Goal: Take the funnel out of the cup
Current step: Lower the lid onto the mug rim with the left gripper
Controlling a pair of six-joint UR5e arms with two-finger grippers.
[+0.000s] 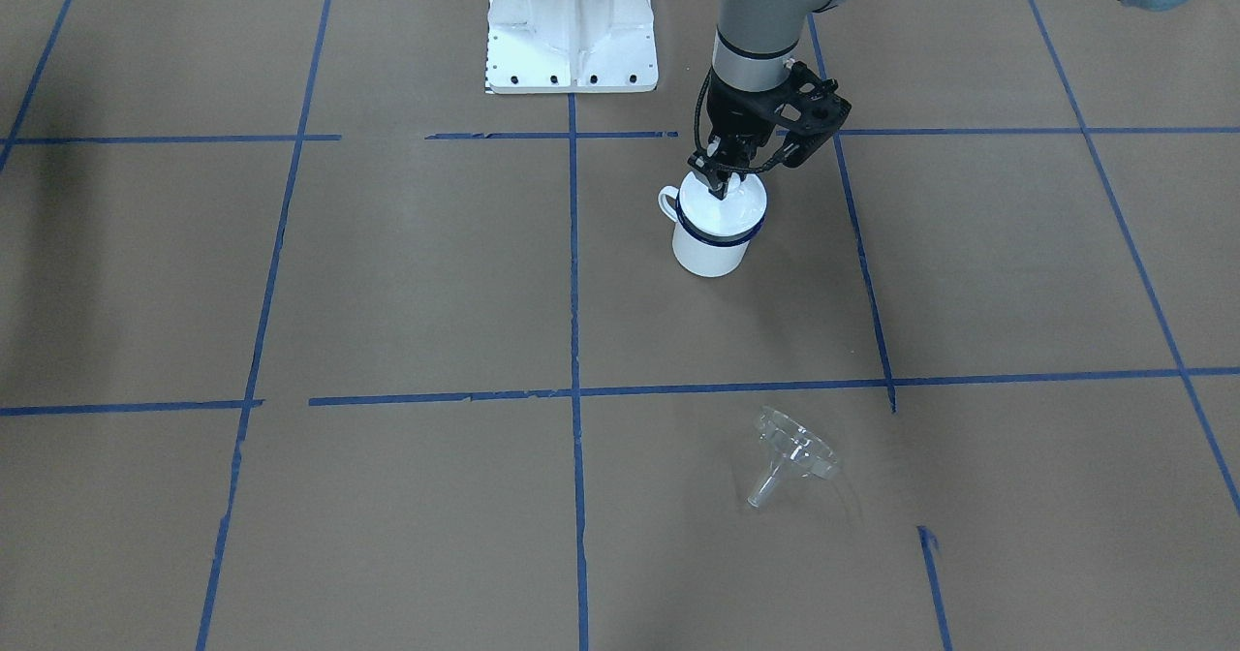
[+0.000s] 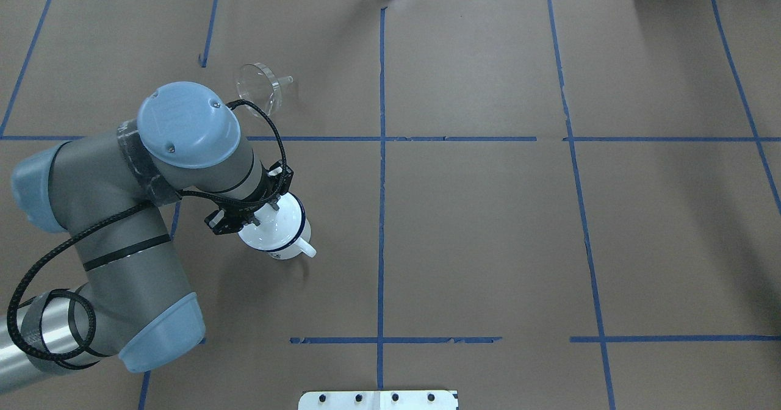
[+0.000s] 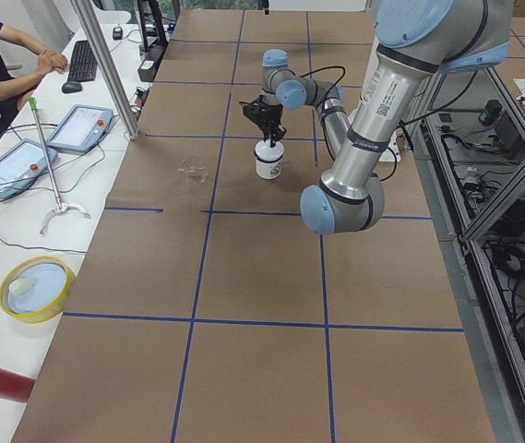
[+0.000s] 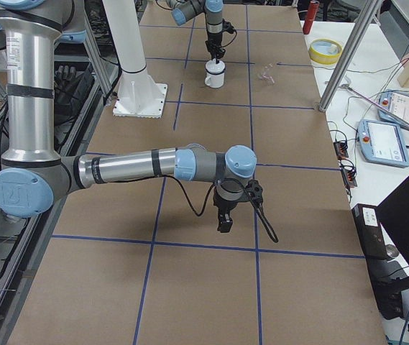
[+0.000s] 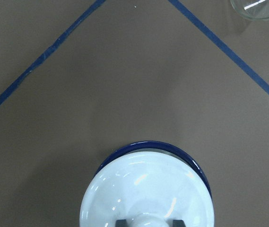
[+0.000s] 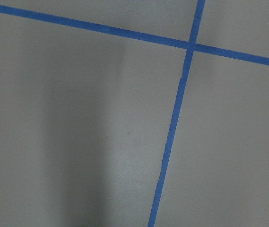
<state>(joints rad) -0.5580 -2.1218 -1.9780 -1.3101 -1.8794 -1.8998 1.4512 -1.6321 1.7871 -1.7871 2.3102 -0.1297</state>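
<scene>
Logging funnel [image 1: 794,452] as already out of cup [image 1: 710,249]: lying on its side on bare table [image 1: 387,293], spout pointing partly toward the robot's right, well apart from cup and across a blue tape line [image 1: 736,387] from it. Showing clear and empty, with neither arm touching it.

Noting cup as standing upright, handle toward the robot's right, with white domed lid [image 5: 146,189] appearing to be held just above the blue rim, over the mouth.

Recording left gripper [image 1: 722,184] as reaching straight down over cup, fingers [image 5: 179,222] pressing on either side of knob [image 5: 146,221] atop lid; judging it to be clamping that knob.

Recording right gripper [image 4: 223,219] as hanging over bare table far from cup and funnel; seeing it open and empty.

Judging the removal itself as done, going by where funnel is lying. Reading the step in hand as work on lid, without being able to say whether setting down or lifting. Calling next for no further handling of funnel; if letting go of lid, needing fingers parting fully before rising straight up, avoiding dragging lid off or tipping cup.
</scene>
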